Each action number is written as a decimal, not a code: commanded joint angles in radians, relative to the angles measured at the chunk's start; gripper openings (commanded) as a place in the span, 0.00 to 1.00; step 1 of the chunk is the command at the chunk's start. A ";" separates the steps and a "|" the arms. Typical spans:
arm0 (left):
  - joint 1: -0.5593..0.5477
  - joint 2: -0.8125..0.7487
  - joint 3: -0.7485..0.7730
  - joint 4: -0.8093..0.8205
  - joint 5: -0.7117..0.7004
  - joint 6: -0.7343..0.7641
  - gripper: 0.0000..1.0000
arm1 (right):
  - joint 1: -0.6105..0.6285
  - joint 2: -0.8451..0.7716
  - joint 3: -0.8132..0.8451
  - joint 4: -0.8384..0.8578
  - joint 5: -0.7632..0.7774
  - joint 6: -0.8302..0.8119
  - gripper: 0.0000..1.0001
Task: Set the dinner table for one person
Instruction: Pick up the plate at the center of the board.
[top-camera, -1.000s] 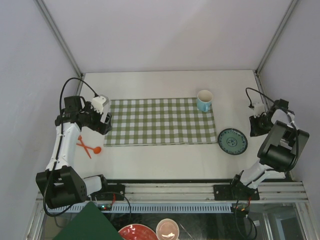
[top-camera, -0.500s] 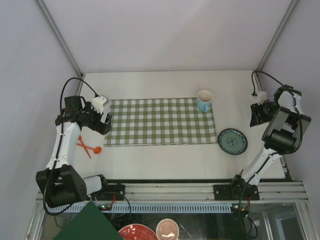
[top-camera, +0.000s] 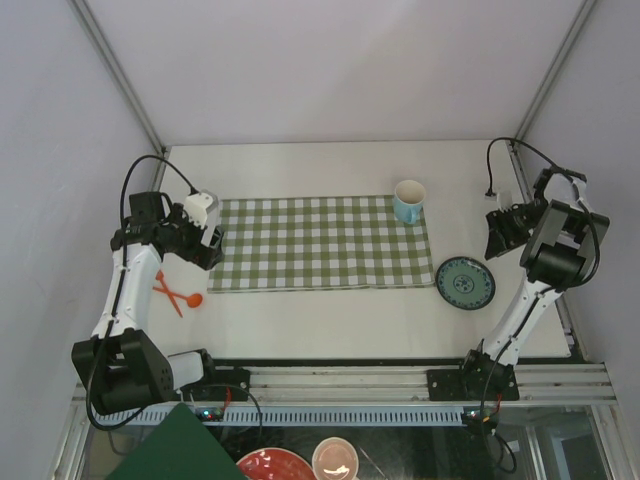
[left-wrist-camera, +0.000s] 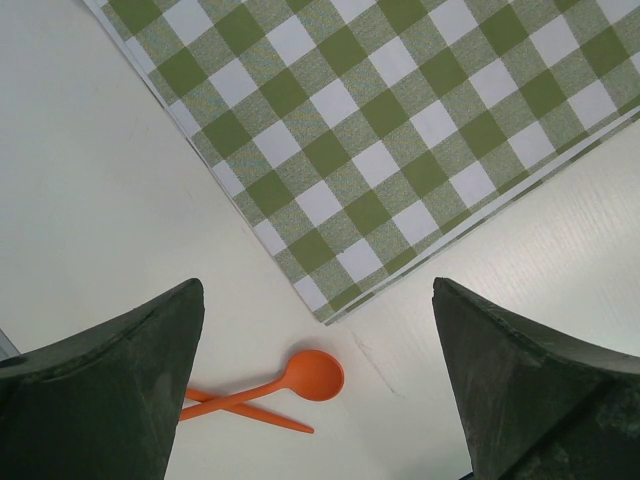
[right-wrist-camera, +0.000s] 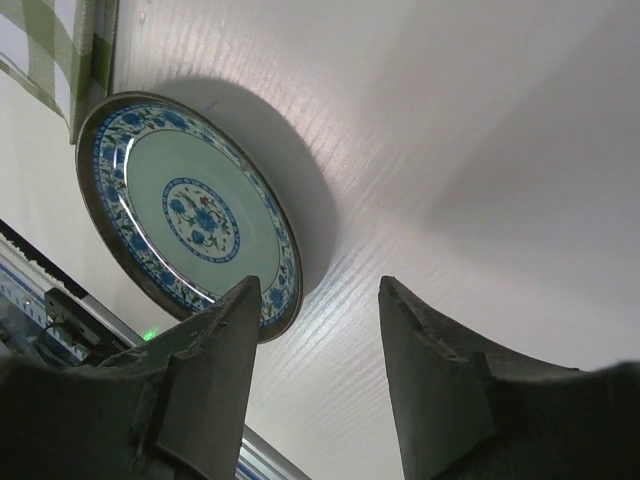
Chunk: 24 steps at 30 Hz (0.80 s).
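The dinner table (top-camera: 330, 320) carries a green-and-white checked cloth (top-camera: 320, 243) in its middle. A light blue cup (top-camera: 408, 201) stands upright on the cloth's far right corner. A blue-patterned plate (top-camera: 465, 283) lies on the bare table right of the cloth. An orange spoon (top-camera: 192, 299) lies crossed with a second orange utensil (top-camera: 165, 290) to the left of the cloth. My left gripper (top-camera: 205, 243) hovers open above the cloth's near left corner (left-wrist-camera: 330, 300), and the spoon (left-wrist-camera: 300, 377) shows between its fingers. My right gripper (top-camera: 497, 232) is open and empty, above the table just beyond the plate (right-wrist-camera: 190, 215).
Grey walls and metal posts (top-camera: 120, 80) close in the table's left, far and right sides. A metal rail (top-camera: 340, 385) runs along the near edge. Below it sit a red bowl (top-camera: 272, 466), a pink bowl (top-camera: 335, 459) and a green board (top-camera: 175, 448).
My right arm has swung up and leftward from the table's right edge toward the plate, and its jaws have opened wider. The left arm and all objects have stayed still.
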 joint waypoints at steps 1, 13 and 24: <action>0.005 -0.006 -0.008 0.003 0.019 0.021 1.00 | 0.013 0.050 0.046 -0.028 -0.037 -0.032 0.51; 0.005 0.008 -0.006 0.002 0.016 0.024 1.00 | 0.058 0.096 0.025 -0.027 -0.063 -0.041 0.50; 0.004 -0.003 -0.004 -0.002 0.015 0.021 1.00 | 0.068 0.121 0.000 -0.030 -0.057 -0.059 0.48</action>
